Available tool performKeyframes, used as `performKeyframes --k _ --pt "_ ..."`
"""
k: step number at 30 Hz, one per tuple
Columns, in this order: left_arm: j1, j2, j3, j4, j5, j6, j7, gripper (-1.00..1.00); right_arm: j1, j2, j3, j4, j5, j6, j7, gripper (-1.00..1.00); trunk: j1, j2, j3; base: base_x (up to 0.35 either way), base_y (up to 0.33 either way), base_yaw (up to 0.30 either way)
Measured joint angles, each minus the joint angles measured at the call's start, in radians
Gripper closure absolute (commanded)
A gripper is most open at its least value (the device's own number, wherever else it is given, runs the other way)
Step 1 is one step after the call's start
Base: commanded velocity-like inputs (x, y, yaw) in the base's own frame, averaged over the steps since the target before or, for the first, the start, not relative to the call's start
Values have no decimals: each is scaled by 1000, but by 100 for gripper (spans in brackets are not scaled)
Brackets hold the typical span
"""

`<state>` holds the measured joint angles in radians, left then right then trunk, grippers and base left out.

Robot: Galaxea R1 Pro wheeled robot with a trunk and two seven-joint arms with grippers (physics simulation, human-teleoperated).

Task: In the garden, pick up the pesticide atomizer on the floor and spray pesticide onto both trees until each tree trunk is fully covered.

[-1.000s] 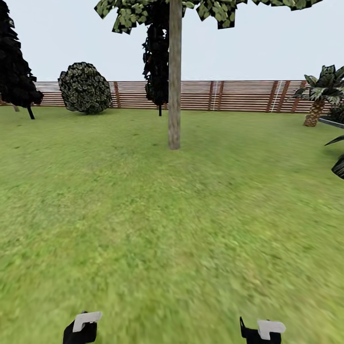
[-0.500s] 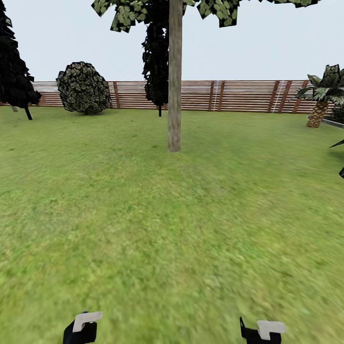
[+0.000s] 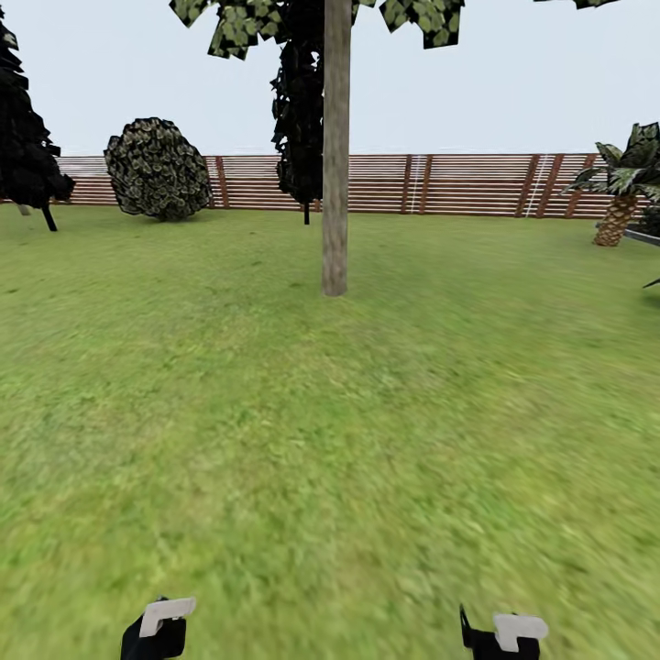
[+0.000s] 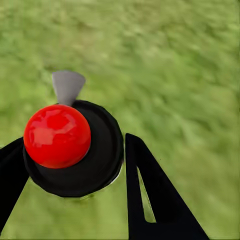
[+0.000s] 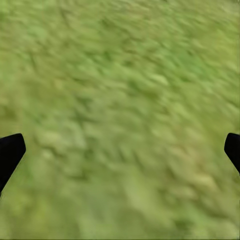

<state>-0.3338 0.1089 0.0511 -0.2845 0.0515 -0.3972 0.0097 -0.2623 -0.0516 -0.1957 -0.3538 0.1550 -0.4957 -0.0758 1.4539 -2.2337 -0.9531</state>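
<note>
One tall tree stands ahead of me on the lawn (image 3: 330,440), its pale grey-tan trunk (image 3: 335,183) straight and bare under green-and-white leaves (image 3: 238,23). The second tree is out of view, and so is any pesticide cloud. My left gripper (image 4: 75,150) is shut on the pesticide atomizer (image 4: 57,135), a black round body with a red ball top and a grey nozzle (image 4: 67,86), held over grass. My right gripper (image 5: 120,150) is open with only grass between its fingers. Both grippers sit low at the head view's bottom edge, left (image 3: 158,632) and right (image 3: 502,635).
A reddish-brown slat fence (image 3: 458,183) closes the far side. A round shrub (image 3: 158,170) and a near-black conifer (image 3: 27,137) stand at the back left, another dark conifer (image 3: 298,119) behind the trunk, and a short palm (image 3: 623,183) at the right.
The whole head view has crept toward the tree: the trunk's base sits lower in the picture and the shrub and palm have spread outward. Both grippers keep their places.
</note>
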Motion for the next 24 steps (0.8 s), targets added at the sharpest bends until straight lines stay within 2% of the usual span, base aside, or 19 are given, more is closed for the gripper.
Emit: performKeyframes --k 15,24 --pt "0 0 0 0 0 0 0 100 0 0 0 0 0 0 0 -100 0 0 0 337 0 0" --pt "0 0 0 0 0 0 0 100 0 0 0 0 0 0 0 -100 0 0 0 337 -66 0"
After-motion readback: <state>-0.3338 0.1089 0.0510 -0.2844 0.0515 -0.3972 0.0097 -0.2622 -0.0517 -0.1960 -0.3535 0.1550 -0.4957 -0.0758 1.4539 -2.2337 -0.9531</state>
